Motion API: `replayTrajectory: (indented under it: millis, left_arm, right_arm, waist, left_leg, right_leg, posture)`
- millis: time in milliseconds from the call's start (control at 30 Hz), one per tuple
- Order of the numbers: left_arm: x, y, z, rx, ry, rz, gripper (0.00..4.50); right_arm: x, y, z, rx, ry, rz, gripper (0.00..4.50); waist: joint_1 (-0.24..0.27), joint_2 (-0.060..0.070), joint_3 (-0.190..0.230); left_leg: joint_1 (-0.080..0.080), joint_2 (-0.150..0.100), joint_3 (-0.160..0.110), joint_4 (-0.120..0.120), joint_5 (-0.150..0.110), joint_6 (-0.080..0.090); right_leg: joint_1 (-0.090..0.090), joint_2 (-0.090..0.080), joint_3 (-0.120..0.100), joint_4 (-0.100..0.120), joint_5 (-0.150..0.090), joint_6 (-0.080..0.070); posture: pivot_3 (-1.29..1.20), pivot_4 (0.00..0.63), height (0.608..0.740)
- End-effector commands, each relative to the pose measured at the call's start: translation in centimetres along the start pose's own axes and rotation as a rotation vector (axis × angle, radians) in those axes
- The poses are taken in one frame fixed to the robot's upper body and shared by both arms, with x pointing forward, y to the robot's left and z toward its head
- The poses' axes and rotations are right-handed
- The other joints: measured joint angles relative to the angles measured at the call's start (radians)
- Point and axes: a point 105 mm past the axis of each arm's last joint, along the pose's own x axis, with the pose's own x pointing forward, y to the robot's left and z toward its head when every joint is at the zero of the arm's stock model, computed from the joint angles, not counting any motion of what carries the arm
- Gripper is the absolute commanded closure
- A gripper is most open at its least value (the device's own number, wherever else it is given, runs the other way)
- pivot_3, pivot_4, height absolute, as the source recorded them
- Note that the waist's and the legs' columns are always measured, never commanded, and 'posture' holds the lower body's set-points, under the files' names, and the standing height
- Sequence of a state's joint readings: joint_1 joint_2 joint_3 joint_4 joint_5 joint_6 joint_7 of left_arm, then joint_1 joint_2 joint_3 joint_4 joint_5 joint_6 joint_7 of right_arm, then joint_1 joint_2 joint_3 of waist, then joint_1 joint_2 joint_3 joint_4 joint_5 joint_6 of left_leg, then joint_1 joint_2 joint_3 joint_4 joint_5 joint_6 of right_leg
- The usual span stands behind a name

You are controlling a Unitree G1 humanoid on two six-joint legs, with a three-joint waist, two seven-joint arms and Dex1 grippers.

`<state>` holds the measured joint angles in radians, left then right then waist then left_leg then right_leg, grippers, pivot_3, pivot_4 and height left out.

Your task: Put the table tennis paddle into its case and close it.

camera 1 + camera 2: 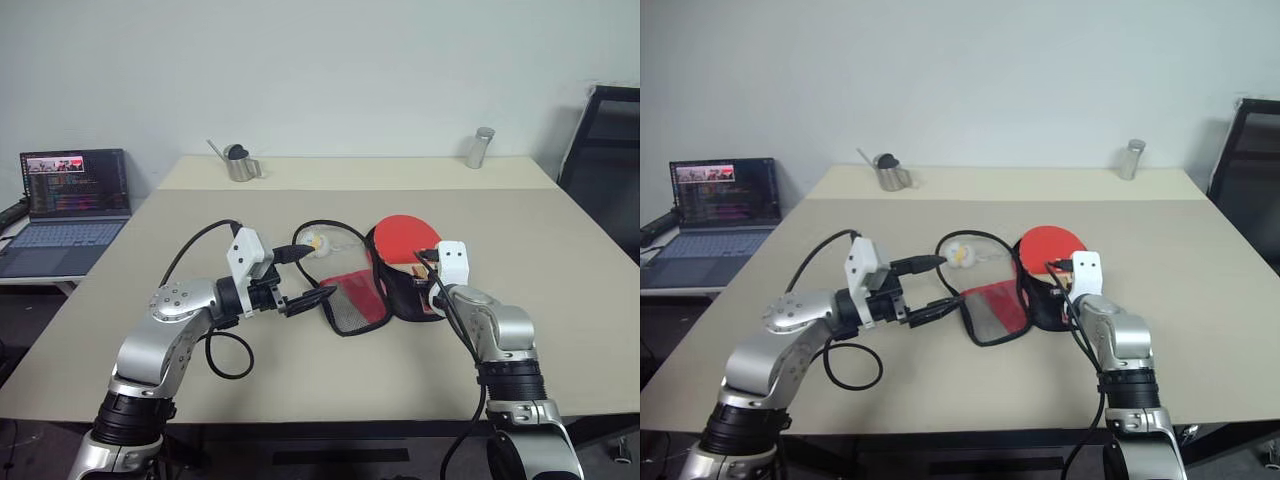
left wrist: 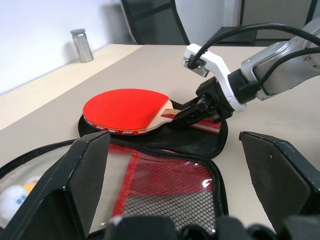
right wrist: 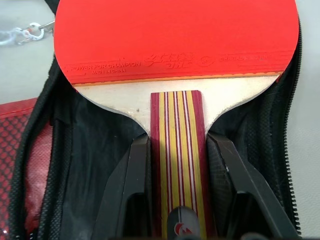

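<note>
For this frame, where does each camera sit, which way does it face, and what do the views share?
Left eye view: on the head, looking forward and down at the table; both arms show, the left tool open.
Right eye view: the head's other eye, same scene; the right tool over the case.
Left wrist view: along the open left tool, facing the table tennis paddle and the right arm.
Right wrist view: along the right tool, shut on the paddle's handle.
Shared: all four show paddle and case.
</note>
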<state>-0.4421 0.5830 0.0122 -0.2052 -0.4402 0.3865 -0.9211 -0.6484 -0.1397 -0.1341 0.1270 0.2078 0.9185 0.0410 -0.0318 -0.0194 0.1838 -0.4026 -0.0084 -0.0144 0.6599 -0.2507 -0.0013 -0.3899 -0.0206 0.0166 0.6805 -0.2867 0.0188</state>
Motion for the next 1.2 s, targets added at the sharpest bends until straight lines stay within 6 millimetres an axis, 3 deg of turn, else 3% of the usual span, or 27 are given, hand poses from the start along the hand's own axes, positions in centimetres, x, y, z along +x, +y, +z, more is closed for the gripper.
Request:
replayTrajectory:
  millis: [33, 300, 933, 1200]
  left_arm:
    - [0.2, -0.3, 1.2, 0.051, -0.033, -0.004, 0.0]
    - [0.2, -0.3, 1.1, 0.05, -0.033, -0.005, 0.0]
    - [0.1, -0.3, 1.0, 0.05, -0.033, -0.003, 0.0]
    - [0.1, -0.2, 1.0, 0.051, -0.03, -0.001, 0.0]
  right_arm:
    - [-0.3, 1.2, 2.8, -0.023, -0.102, 0.023, 3.4]
    - [-0.1, 2.6, 3.3, -0.001, -0.1, 0.05, 3.4]
    - [-0.1, 1.3, 2.8, -0.026, -0.097, -0.033, 3.4]
    - [-0.1, 1.8, 2.8, -0.025, -0.089, -0.016, 0.79]
  waist:
    - [0.0, 0.0, 0.0]
    - [0.0, 0.0, 0.0]
    - [0.0, 0.0, 0.0]
    - [0.0, 0.0, 0.0]
  left_leg:
    - [0.0, 0.0, 0.0, 0.0, 0.0, 0.0]
    - [0.0, 0.0, 0.0, 0.0, 0.0, 0.0]
    - [0.0, 0.0, 0.0, 0.0, 0.0, 0.0]
    - [0.0, 0.0, 0.0, 0.0, 0.0, 0.0]
  right_leg:
    - [0.0, 0.0, 0.0, 0.0, 0.0, 0.0]
    - [0.0, 0.0, 0.0, 0.0, 0.0, 0.0]
    - [0.0, 0.0, 0.0, 0.0, 0.0, 0.0]
    - [0.0, 0.0, 0.0, 0.0, 0.0, 0.0]
  posture:
    - [0.0, 0.15, 0.74]
    - [0.0, 0.15, 0.74]
    - [0.0, 0.15, 0.74]
    - [0.0, 0.15, 0.74]
